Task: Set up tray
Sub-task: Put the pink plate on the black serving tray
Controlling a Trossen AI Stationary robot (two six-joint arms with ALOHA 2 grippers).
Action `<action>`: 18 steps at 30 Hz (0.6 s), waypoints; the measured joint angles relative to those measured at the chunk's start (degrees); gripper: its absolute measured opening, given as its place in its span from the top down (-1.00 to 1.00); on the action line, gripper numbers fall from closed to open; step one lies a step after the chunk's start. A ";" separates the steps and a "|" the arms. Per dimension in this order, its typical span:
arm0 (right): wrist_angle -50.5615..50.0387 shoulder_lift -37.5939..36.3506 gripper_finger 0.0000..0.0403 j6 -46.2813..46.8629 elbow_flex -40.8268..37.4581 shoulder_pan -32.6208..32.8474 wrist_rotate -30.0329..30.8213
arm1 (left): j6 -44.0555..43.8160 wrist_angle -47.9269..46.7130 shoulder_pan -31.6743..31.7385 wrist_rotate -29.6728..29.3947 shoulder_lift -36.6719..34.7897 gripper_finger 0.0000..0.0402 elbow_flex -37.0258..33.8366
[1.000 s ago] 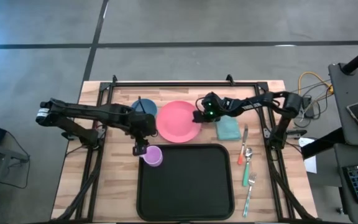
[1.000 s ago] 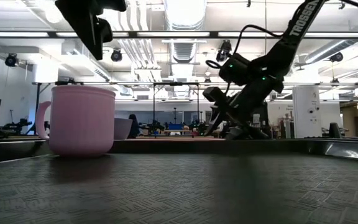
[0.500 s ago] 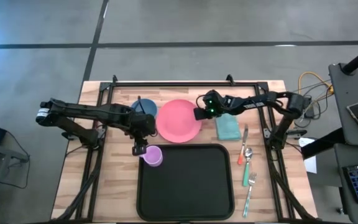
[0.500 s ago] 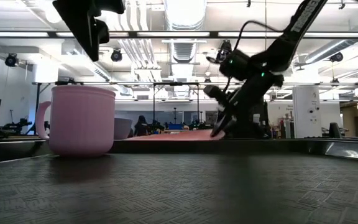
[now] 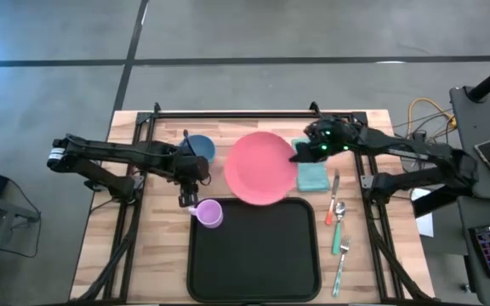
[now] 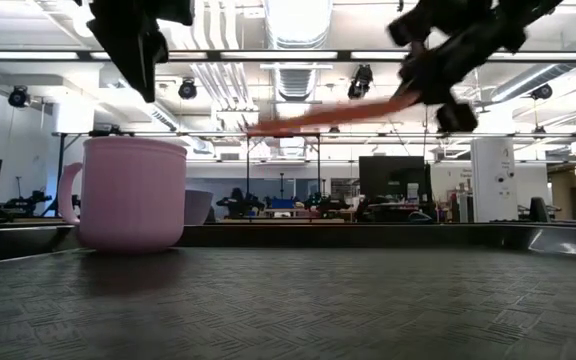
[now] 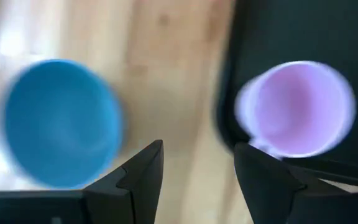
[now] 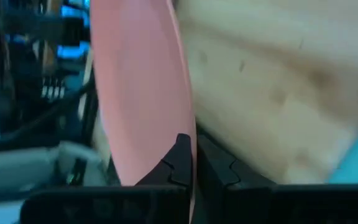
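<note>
The black tray (image 5: 253, 255) lies at the table's near middle, with a purple cup (image 5: 209, 212) standing upright in its far left corner. The round pink plate (image 5: 262, 167) is in the air above the tray's far edge, and my right gripper (image 5: 301, 154) is shut on it. My left gripper (image 5: 187, 195) hovers open above the table between the blue bowl (image 7: 58, 121) and the cup (image 7: 297, 109), touching neither. My right gripper pinches the plate's rim (image 8: 182, 127) on its right-hand side between its two fingers, one above and one below. The fingers come slanting down from the table's right. The plate (image 6: 333, 115) is lifted clear and tilted, its held side higher and its free side lower.
The blue bowl (image 5: 199, 147) stands on the wood at the far left. A teal cloth (image 5: 312, 177) lies right of the plate. A spoon (image 5: 337, 210) and a fork (image 5: 342, 255) lie along the tray's right side.
My right gripper has shut on the plate's right rim, then gone up and toward the table's right edge. The plate, which lay flat on the table, now hangs clear of it, tilted, and has shifted right and toward the tray.
</note>
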 joint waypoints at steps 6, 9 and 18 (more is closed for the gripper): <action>-7.66 -0.75 0.96 5.23 -0.70 10.39 1.43 | 0.39 -1.12 3.69 -9.44 -3.72 0.12 -0.36; -6.38 2.23 0.96 6.79 -0.76 15.33 4.12 | 0.77 -0.75 8.62 -8.36 -4.51 0.12 -1.33; 4.54 14.77 0.89 7.93 -0.80 24.16 -0.36 | 10.24 6.12 14.35 -0.95 -2.53 0.12 -6.45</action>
